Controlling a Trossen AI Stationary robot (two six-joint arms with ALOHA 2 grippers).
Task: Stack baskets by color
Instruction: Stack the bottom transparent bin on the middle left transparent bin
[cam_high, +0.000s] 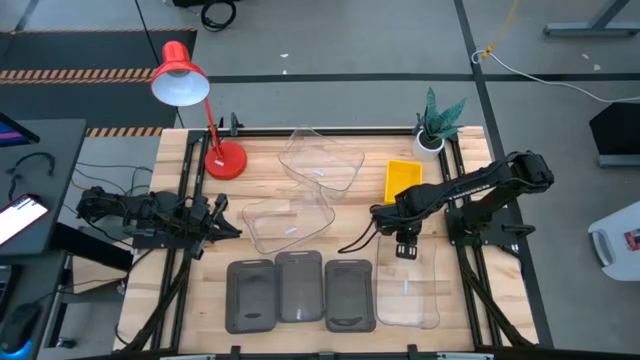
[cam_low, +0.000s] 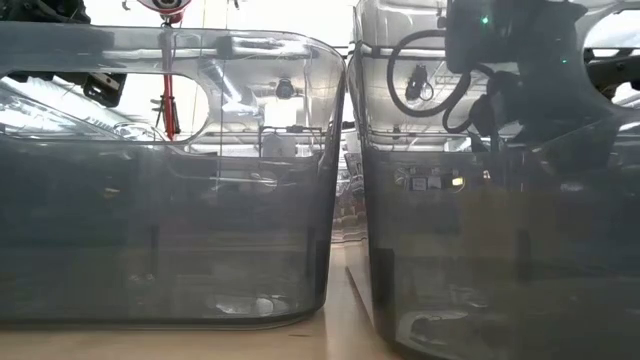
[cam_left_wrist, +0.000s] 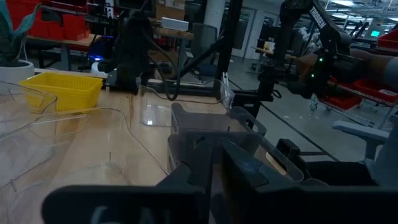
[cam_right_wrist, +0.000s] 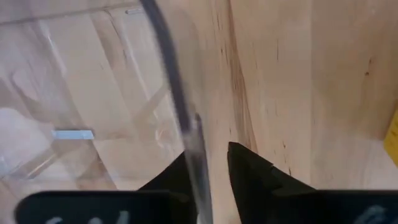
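Clear basket (cam_high: 408, 285) at lower right of frame, long axis running up-frame; right gripper (cam_high: 405, 247) straddles its upper rim, fingers not clamped; left gripper (cam_high: 222, 219) clenched, idle far left.

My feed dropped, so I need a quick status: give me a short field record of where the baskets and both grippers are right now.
dark grey plastic baskets: three side by side along the table's near edge
clear see-through plastic baskets: one at the near right, two mid-table
yellow plastic basket: back right, near the potted plant
right gripper: straddling the near-right clear basket's rim, one finger on each side
left gripper: at the table's left edge, waiting
stacking: none visible
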